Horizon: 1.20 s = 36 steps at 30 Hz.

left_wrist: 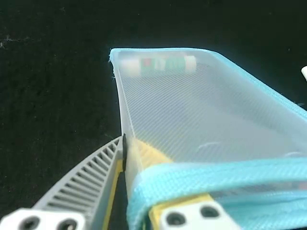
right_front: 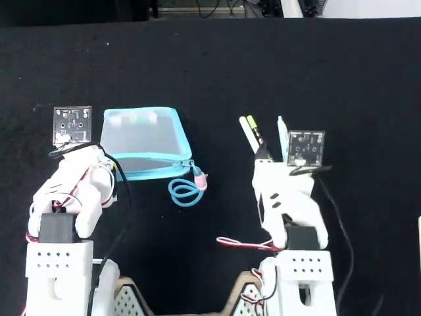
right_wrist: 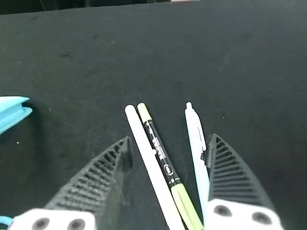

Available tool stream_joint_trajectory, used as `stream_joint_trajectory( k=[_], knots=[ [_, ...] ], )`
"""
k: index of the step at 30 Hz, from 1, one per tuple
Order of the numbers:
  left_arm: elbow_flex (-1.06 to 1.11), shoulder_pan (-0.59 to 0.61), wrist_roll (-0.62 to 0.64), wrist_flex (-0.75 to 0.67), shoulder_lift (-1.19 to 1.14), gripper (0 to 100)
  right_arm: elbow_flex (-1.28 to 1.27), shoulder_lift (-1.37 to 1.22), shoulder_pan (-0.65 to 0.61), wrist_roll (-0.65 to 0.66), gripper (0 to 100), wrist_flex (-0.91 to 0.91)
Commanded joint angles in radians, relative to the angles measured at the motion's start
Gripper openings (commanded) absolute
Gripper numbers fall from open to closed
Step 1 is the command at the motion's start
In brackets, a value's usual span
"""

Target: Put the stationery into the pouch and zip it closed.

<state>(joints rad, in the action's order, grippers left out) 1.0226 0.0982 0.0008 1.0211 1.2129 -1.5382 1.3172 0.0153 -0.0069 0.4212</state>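
The left gripper [left_wrist: 125,149] pinches the near corner of the pouch [left_wrist: 192,110], which hangs above the black counter [right_front: 263,66]. The right gripper [right_wrist: 170,141] hangs spread over a white pen [right_wrist: 144,153], a green-and-black marker [right_wrist: 159,155] and a pale blue pen [right_wrist: 195,143]. The three lie side by side, well apart from the pouch.

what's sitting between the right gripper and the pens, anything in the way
Nothing visible. The open right gripper straddles the three pens on the table; the left gripper holds the pouch.
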Motion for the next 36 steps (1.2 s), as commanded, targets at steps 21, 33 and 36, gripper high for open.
stream_joint_trajectory(
  k=[21,33,36],
  knots=[
    [0.004,-0.004,0.011,-0.017,0.012,3,0.542,0.005,0.015,-0.011,23.3,0.470],
    [0.004,-0.004,0.011,-0.017,0.012,3,0.886,-0.458,0.020,0.061,23.3,0.671],
    [0.004,-0.004,0.011,-0.017,0.012,3,1.001,-0.641,0.020,0.060,23.3,0.712]
  ],
)
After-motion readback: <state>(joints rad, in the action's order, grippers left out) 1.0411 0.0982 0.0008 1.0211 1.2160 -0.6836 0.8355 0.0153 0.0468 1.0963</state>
